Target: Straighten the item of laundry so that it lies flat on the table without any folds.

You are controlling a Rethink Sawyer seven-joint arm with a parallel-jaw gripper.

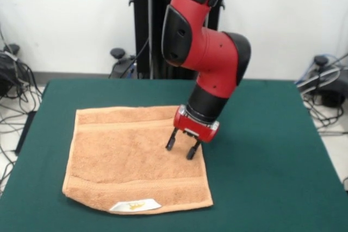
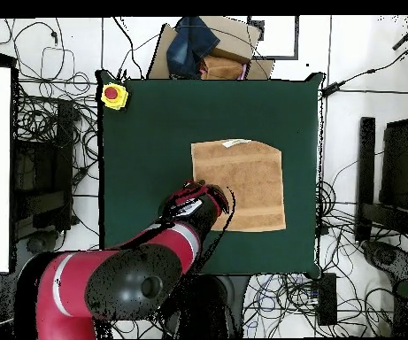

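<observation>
Towel (image 1: 136, 156) lies on the green worktop (image 1: 272, 156), spread nearly full, w/ white label (image 1: 135, 205) on the edge facing the front cam. In overhead it sits right of centre, label edge toward the top of pic. Gripper (image 1: 181, 148) is over the towel's right edge (front view), jaws released, nothing between them; tips right at the cloth, can't tell if touching.

Handling, my read: terry = light, soft, zero stiffness, won't hold shape when lifted. Drags w/ friction on felt, but a pinch-and-pull can still slide the whole towel along. Not fragile. Best hold: pinch at a corner or along a woven border band, thicker there, gives the jaws something to bite. The label-side edge looks slightly wavy/turned near its left corner in front view, prob the spot needing a tug outward. Mid-panel grabs would just tent it.

Surface: felt-like top, grippy, plenty of bare room on all sides of the towel, esp. right of it in front view. Yellow box w/ red button (image 2: 112, 94) at one worktop corner, well apart. Cables and clutter on floor around, off the worktop.
</observation>
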